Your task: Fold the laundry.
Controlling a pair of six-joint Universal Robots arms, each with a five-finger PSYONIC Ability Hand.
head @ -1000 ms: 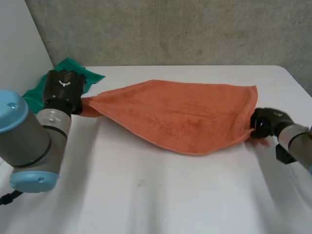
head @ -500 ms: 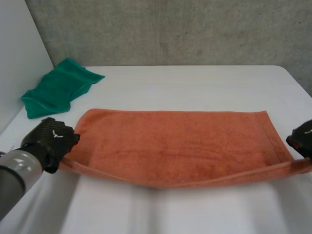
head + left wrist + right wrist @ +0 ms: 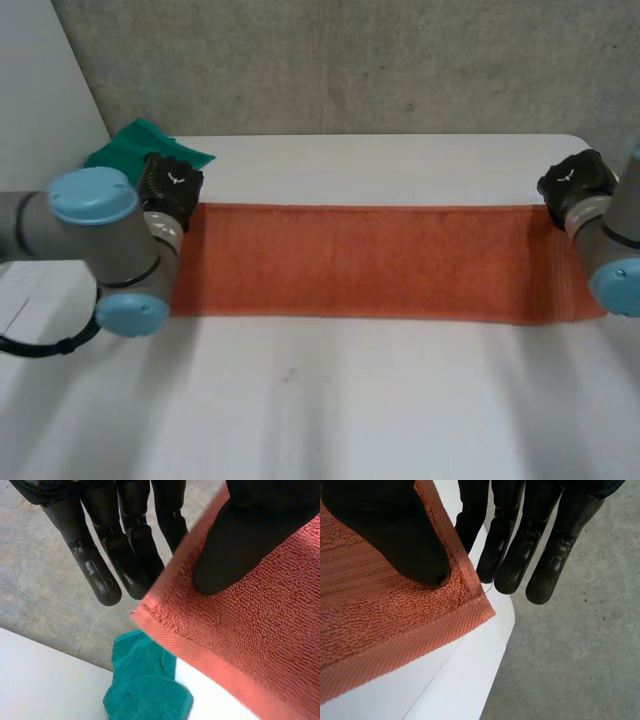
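Held up now by its far edge over the white surface (image 3: pixel 350 400), the orange terry towel (image 3: pixel 360 262) is still being halved. Left hand (image 3: pixel 172 188) and right hand (image 3: pixel 572 185) pinch its far corners between thumb and fingers; lowering them likely comes next.

**White counter, two cloths**

Here's the white counter (image 3: pixel 330 400), and stretched right across it runs the orange towel (image 3: pixel 360 260). It's a long, even band reaching from the left side almost to the right edge. Its near edge is straight, with a ribbed border showing at the right end. Up in the far left corner sits a crumpled green cloth (image 3: pixel 128 145), near the towel's left end.
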